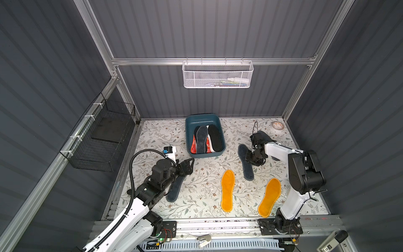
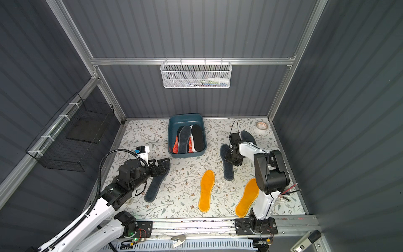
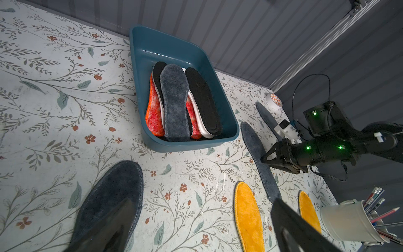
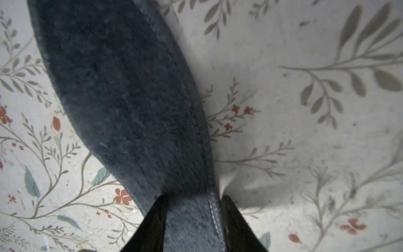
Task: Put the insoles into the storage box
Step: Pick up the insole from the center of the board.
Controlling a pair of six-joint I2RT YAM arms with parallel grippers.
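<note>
- The storage box (image 1: 201, 121) stood at the back middle of the floral table (image 1: 152, 135), between the two arms, presumably so that either could reach it. It held a stack of insoles (image 1: 201, 139): a grey-blue one on top, with black, white and red-orange ones under and beside it.
- The right gripper (image 4: 194, 218) was down on a dark grey-blue insole (image 1: 246, 169) lying on the table just to the box's right. In the right wrist view its fingers (image 4: 152, 224) sat against both long edges at the narrow waist, pinching it across the width. The fabric looked slightly bowed there. Judgement: the waist was chosen because it fits between the jaws.
- The left gripper (image 1: 188, 166) hung with jaws spread wide and nothing in them, over the far end of a second grey-blue insole (image 1: 174, 188), likely staged for its own pick.
- Loose on the table were one orange-yellow insole (image 1: 227, 189) near the front middle, its partner (image 1: 269, 197) beside the right arm's base, and a further grey-blue one (image 2: 248, 135) partly hidden behind the right arm.
- No writing was legible. The tape roll (image 3: 275, 100) showed only an orange pattern, and a label on the grey handle (image 1: 333, 240) at the front corner was too small to read.
</note>
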